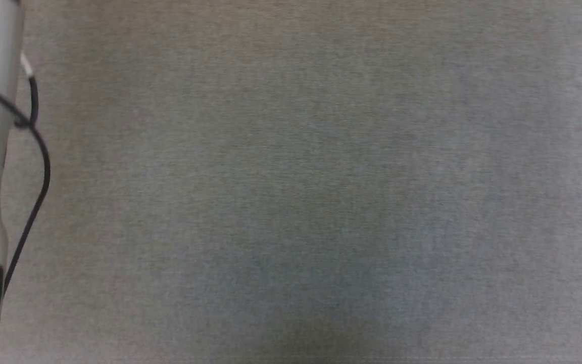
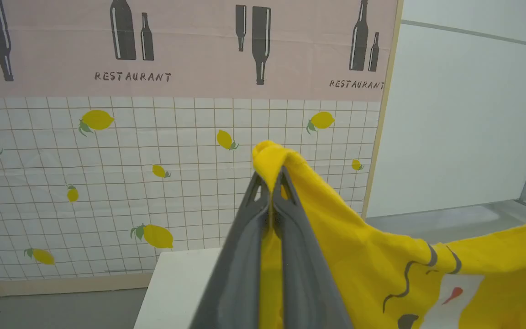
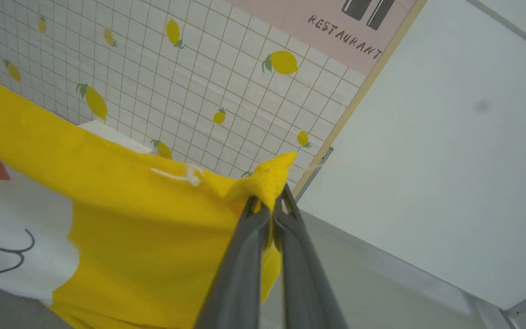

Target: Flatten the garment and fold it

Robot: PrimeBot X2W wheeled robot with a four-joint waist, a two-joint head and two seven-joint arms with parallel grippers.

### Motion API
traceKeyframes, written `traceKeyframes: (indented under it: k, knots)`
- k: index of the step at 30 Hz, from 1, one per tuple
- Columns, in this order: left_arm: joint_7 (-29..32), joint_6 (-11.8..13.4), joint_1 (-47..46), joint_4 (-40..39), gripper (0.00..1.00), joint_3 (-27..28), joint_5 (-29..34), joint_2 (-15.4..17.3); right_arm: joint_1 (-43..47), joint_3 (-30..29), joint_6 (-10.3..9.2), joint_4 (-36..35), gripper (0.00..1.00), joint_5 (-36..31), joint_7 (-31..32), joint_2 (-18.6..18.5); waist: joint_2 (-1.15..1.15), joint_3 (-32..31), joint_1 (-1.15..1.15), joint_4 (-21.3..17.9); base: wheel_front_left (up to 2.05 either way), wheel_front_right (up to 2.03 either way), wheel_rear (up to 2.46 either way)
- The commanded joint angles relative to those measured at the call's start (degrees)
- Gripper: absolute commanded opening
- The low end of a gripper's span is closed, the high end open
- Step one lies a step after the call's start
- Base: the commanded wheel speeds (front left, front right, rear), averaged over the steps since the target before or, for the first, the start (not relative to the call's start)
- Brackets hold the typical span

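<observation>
Both jaws clamp garment [image 2: 372,256] corners, cloth spread between.

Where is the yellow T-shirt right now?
In both wrist views the T-shirt stretches between the left end effector and the right end effector, before the lemon-patterned wall.

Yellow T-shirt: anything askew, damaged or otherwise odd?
Nothing damaged. The yellow cotton cartoon-face T-shirt is held in the air between the left end effector and the right end effector, each pinching a bunched bit of fabric; its top edge sags between them.
</observation>
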Motion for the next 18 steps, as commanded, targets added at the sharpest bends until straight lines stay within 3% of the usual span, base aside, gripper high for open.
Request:
traceKeyframes:
  k: [1, 4, 8, 14, 18]
  knots:
    - [0.12, -0.41, 2.9, -1.93, 0.0, 0.15, -0.93, 1.3, 1.69, 1.04, -0.09, -0.16, 0.0, 2.39, -0.69, -0.52, 0.0, -0.65, -0.01, 1.08, 0.0, 0.0, 0.0]
    - [1.72, -0.1, 9.42, -7.04, 0.0, 0.04, -2.2, 3.2, 5.71, 3.16, -0.09, -1.57, 0.0, 8.56, -1.01, -1.44, 0.0, -1.82, -0.01, 1.57, 0.0, 0.0, 0.0]
    - [4.64, 2.12, 19.35, -16.21, 0.0, -0.02, -3.9, 5.91, 13.38, 6.94, -0.09, -6.86, 0.0, 16.18, -1.02, -3.91, 0.0, -3.52, -0.01, 1.95, 0.0, 0.0, 0.0]
    - [7.62, 8.24, 35.0, -30.64, 0.0, -0.37, -5.25, 8.87, 28.59, 9.36, -0.09, -21.81, 0.0, 27.85, 3.77, -8.87, 0.0, -6.46, -0.01, 2.16, 0.0, 0.0, 0.0]
    - [7.91, 11.81, 45.18, -35.05, 0.0, -2.09, -5.22, 9.33, 40.7, 7.49, -0.09, -31.52, 0.0, 31.9, 7.96, -9.36, 0.0, -10.12, -0.01, 1.91, 0.0, 0.0, 0.0]
